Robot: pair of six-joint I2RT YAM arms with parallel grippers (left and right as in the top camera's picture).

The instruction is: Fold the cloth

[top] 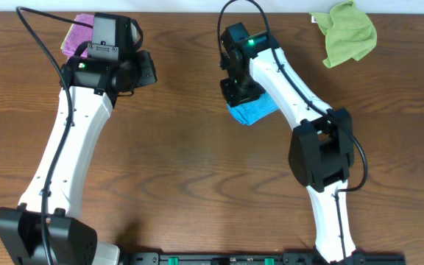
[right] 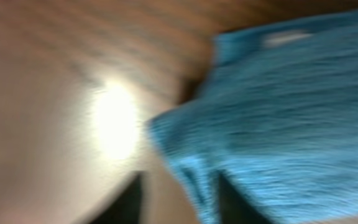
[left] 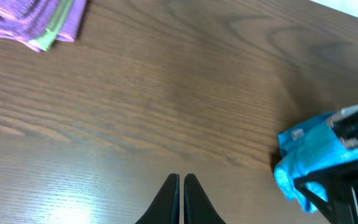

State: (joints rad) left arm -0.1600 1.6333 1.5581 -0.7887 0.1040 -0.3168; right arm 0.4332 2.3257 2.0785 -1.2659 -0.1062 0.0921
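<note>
Toward 1 o'clock of worktop centre, right gripper jaws are closing just above the bunched blue cloth, apparently mid-fold; next, carry that edge over and release; farther out at 10 o'clock, left gripper jaws sit pressed together.

— The overhead's sharp and evenly bright, with hardly a shadow on the table.
— The right wrist's pure smear, though. The blue cloth is blurred, with a white glare blob beside it. The left wrist's a touch soft.
</note>
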